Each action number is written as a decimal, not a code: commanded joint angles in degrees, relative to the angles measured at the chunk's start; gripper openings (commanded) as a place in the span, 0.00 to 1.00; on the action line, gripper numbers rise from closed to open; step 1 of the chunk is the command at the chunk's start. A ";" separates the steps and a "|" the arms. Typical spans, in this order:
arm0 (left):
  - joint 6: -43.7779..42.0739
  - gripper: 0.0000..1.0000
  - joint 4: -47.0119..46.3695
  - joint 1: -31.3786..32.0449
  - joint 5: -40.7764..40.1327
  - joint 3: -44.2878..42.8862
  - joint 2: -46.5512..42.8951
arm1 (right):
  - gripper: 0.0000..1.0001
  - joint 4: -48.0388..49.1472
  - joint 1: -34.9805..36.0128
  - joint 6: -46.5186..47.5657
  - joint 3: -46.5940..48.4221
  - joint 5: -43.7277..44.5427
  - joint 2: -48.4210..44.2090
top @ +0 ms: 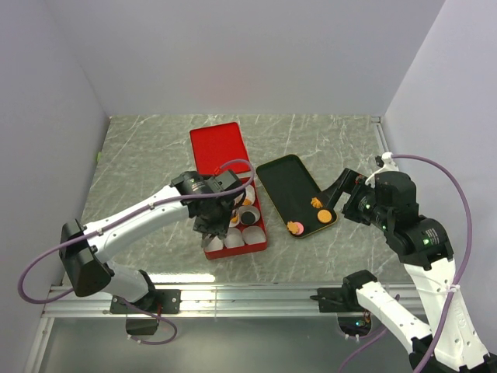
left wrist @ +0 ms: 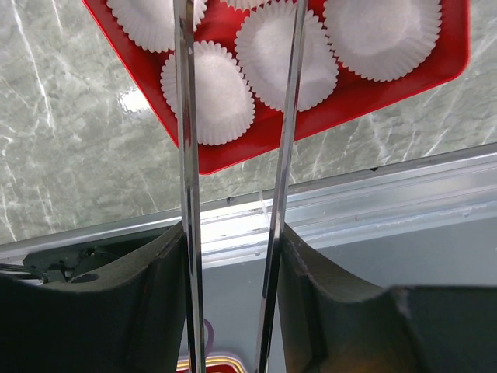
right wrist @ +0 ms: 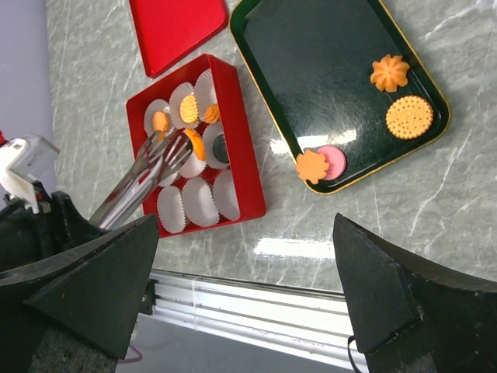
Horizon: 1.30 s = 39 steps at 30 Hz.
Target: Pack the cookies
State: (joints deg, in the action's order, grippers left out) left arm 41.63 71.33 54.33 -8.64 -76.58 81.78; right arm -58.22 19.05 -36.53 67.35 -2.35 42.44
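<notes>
Red box [right wrist: 247, 148] sits left of centre on the marbled table [top: 147, 155], lined with white paper cups [left wrist: 283, 58]. Several orange cookies [right wrist: 189, 111] sit in its far cups. The red lid [top: 220, 146] lies flat just beyond the box. The dark tray [right wrist: 311, 70] lies to the right of the box. It holds four more: a flower-shaped orange one [right wrist: 390, 73], a round dotted one [right wrist: 409, 117], and a second orange flower [right wrist: 312, 165] overlapping a pink cookie [right wrist: 336, 162].

Left gripper [left wrist: 231, 233] clamps metal tongs [right wrist: 144, 183]. The blades stand slightly apart, with the tips over the middle cups beside an orange cookie. Contact cannot be told.

Right gripper [right wrist: 245, 264] hangs near the tray's right side, its jaws wide and holding nothing.
</notes>
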 commanded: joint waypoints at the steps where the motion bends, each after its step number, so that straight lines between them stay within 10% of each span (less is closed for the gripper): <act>1: -0.41 0.48 1.61 0.34 -1.20 -4.28 0.22 | 1.00 1.97 0.11 0.67 0.41 1.38 -0.25; 39: -6.03 0.48 2.67 15.02 3.63 -34.60 27.47 | 1.00 -2.52 0.11 2.61 1.91 5.87 -2.36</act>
State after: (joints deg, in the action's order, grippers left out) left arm 37.12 73.60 68.84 -5.76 -108.09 108.68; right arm -60.97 19.05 -34.83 67.51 2.20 40.23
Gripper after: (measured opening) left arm 0.480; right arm 0.997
